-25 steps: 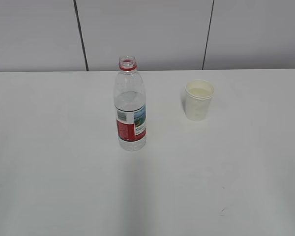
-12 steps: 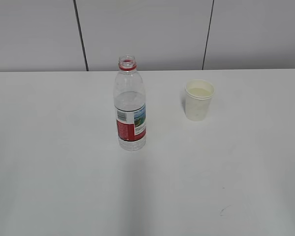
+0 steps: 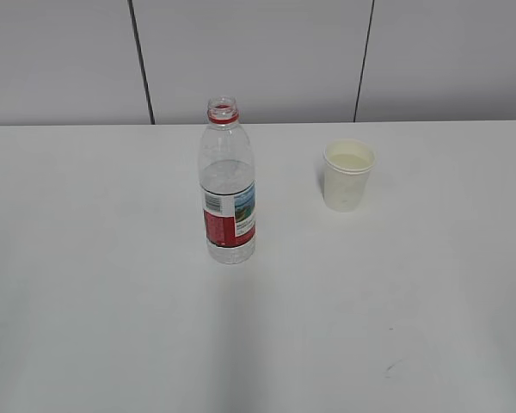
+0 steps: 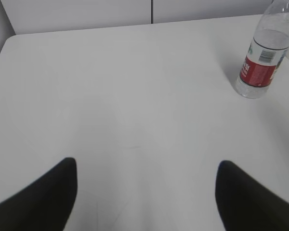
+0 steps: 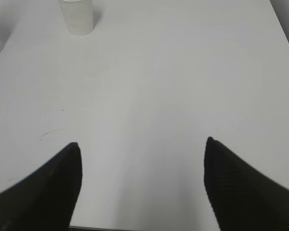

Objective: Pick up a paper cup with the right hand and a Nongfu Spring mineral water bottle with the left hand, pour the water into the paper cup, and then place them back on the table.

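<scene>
The Nongfu Spring bottle (image 3: 228, 189) stands upright and uncapped on the white table (image 3: 86, 284), about half full of water. It also shows at the far right of the left wrist view (image 4: 263, 53). The paper cup (image 3: 347, 175) stands upright to its right with liquid inside; its lower part shows at the top left of the right wrist view (image 5: 77, 17). My left gripper (image 4: 147, 166) is open and empty, well short of the bottle. My right gripper (image 5: 142, 147) is open and empty, well short of the cup. Neither arm shows in the exterior view.
A small dark scuff mark (image 3: 388, 370) lies on the table near the front right; it also shows in the right wrist view (image 5: 48, 134). A grey panelled wall (image 3: 258, 60) stands behind the table's far edge. The table's near edge (image 5: 135, 228) lies under the right gripper.
</scene>
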Motion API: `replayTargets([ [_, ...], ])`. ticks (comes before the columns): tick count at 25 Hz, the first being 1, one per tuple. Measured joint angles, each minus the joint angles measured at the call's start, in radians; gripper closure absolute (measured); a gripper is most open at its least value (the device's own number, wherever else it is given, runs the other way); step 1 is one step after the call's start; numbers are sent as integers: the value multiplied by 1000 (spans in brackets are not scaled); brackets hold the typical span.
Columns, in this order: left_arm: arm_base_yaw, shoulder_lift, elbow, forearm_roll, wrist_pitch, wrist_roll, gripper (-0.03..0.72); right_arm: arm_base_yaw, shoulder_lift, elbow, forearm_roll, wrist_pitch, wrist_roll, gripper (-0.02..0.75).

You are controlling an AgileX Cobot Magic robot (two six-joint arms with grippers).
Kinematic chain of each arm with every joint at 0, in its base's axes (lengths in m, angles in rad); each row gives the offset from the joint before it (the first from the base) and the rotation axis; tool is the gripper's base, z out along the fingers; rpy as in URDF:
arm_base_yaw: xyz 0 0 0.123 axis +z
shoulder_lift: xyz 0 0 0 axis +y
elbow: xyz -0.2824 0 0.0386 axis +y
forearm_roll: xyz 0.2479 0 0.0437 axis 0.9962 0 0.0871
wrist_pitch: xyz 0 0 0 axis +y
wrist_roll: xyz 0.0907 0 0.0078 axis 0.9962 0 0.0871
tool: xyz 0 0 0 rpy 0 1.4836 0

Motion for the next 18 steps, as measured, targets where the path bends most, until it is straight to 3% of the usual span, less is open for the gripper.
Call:
replayTargets([
  [18,0,0,0,-1,0,-2,159,0,0,0,-2,0,0,156],
])
